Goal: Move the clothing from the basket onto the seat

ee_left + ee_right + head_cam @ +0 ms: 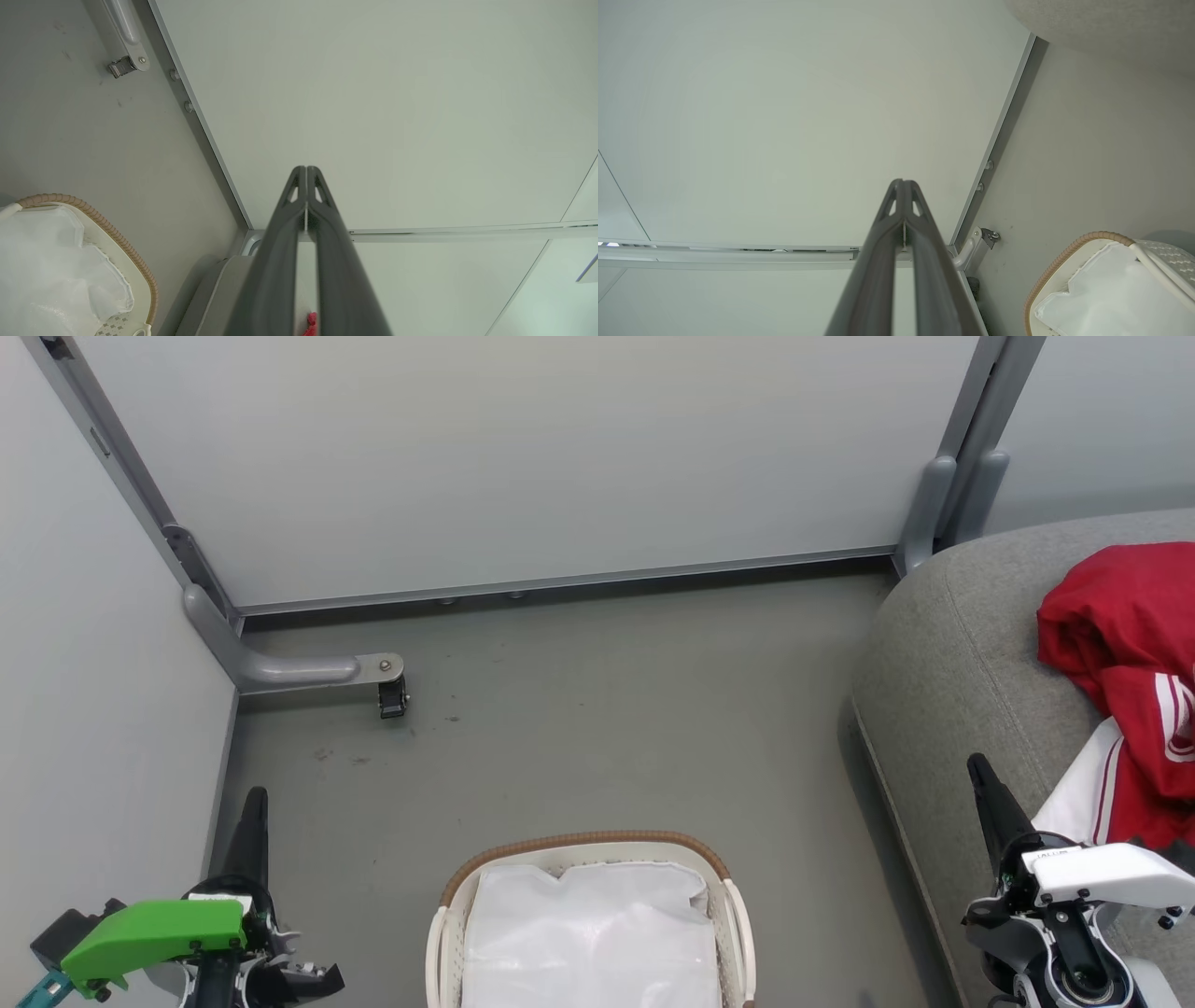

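Both claws are shut, nothing gripped in either. Head view: my left claw [254, 795] is low left, fingers pressed together, pointing up the pic. In the left wrist view the same claw [306, 171] has its tips touching and aims at the pale wall panel [397, 116]. My right claw [977, 762] is low right, also closed. The right wrist view agrees [903, 182]: tips meet, empty.

Clothes [1125, 616]: a red heap lying on the couch seat [943, 672], just right of and beyond the right claw. One piece has white striped trim and hangs near that claw's white body. I can't tell if it touches the body, but it's apart from the fingers. A tiny red bit of the clothes [310, 324] shows through the gap low between the left claw's fingers, far behind them.

Basket [583, 841] sits on the floor [607, 709] roughly midway btwn the two claws, below their tips in the pic. A white sheet [588, 933] lies inside it.
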Controlling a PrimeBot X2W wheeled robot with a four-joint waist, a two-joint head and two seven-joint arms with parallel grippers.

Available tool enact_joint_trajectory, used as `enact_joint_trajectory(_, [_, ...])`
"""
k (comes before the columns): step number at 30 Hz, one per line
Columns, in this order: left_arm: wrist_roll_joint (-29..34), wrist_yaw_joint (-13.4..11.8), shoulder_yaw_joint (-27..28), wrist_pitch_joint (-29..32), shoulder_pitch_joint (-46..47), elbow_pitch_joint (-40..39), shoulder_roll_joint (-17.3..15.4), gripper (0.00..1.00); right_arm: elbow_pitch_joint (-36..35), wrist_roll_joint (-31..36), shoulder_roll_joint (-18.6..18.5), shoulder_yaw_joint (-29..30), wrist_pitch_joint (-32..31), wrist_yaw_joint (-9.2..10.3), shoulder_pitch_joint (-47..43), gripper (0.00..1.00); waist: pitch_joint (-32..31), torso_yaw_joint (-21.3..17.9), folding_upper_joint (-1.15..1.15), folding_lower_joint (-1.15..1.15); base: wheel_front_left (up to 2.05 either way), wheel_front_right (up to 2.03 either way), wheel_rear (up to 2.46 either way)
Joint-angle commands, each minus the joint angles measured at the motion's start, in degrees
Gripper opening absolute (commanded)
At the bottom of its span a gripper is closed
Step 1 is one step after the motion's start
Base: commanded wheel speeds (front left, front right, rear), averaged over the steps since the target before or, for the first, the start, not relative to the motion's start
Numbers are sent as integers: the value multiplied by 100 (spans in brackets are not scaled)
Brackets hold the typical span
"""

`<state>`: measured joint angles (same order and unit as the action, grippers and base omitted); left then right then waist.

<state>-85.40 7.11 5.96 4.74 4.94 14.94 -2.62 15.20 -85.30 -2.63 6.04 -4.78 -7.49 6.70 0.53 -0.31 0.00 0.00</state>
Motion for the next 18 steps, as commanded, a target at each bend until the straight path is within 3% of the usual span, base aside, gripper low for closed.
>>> enact_joint_trajectory(1, [-109, 35, 34, 36, 130, -46, -41, 0, -50, -112, -36, 22, -36, 0, -52, 0, -3, 2, 0, 0, 0, 0, 0])
enact_joint_trajectory(18, [-717, 55, 71, 204, 177, -102, -44, 0, -139, -730, -41, 62, -197, 0, -80, 0, -35, 31, 0, 0, 0, 0, 0])
